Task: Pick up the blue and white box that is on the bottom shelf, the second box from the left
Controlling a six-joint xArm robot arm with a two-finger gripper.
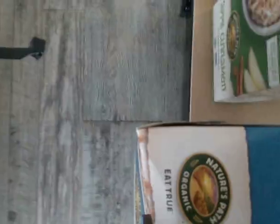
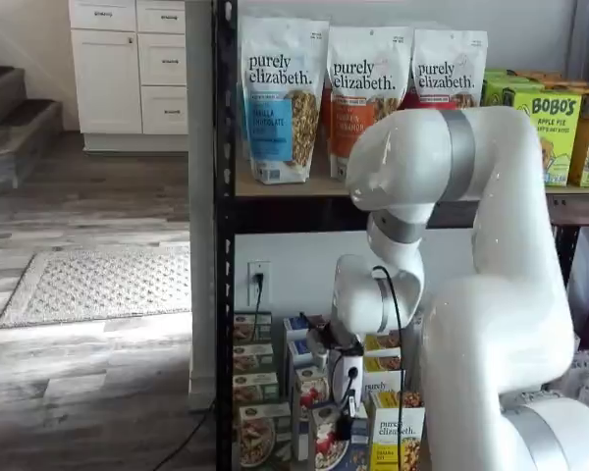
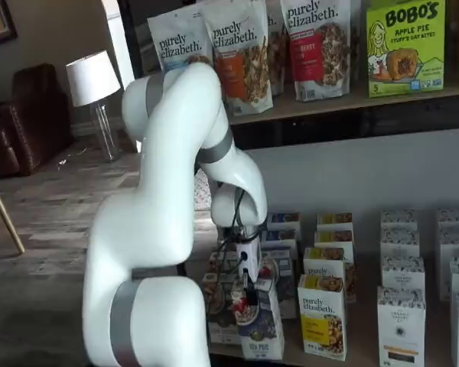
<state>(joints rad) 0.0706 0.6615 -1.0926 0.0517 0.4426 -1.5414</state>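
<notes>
Home interior w/ a mock shop rack set up in it. Grey wood-look floor (image 2: 98, 363), rug (image 2: 98, 285), stairs (image 2: 15, 128) and white cabinets (image 2: 128, 64) in a shelf view; brown armchair (image 3: 23, 118) and lamp (image 3: 92, 80) in a shelf view. Black metal rack (image 2: 224, 245) holds granola bags (image 2: 283, 98) on a wood board, small cartons (image 3: 402, 267) in rows below, like a store display.

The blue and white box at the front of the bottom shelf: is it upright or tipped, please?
Tipped. The blue and white box leans out of line beside the upright yellow carton, with the gripper shut on its top.
</notes>
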